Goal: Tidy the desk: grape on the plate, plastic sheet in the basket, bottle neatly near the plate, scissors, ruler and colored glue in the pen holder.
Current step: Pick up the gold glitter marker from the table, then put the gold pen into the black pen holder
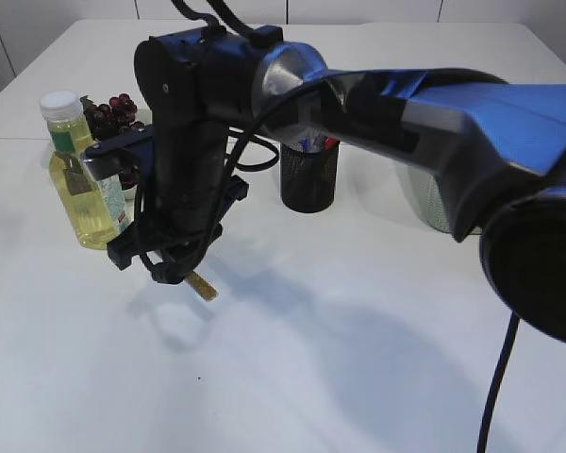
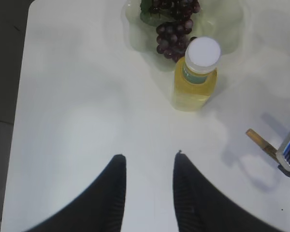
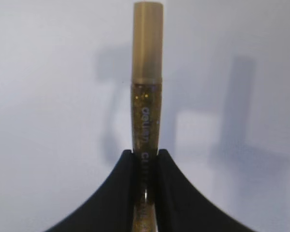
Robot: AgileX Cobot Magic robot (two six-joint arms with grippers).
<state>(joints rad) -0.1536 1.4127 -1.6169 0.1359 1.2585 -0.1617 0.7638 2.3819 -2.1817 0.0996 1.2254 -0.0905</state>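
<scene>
Right gripper (image 3: 144, 157), at the bottom centre of its wrist view, is clamped on the glue tube (image 3: 146, 96), jaws narrow against its lower body so the capped end projects forward, a grip that probably suits dropping it upright into the pen holder (image 1: 309, 175), seen in the upper middle of the exterior view. The tube is slim, clear, filled with gold glitter gel, with a frosted tan cap. It hangs clear of the table (image 1: 358, 359). Left gripper (image 2: 150, 166) is parted and holds nothing. The bottle (image 2: 195, 75) stands upright just beside the plate (image 2: 232, 21) carrying the grapes (image 2: 171, 34), upper right of the left wrist view.
</scene>
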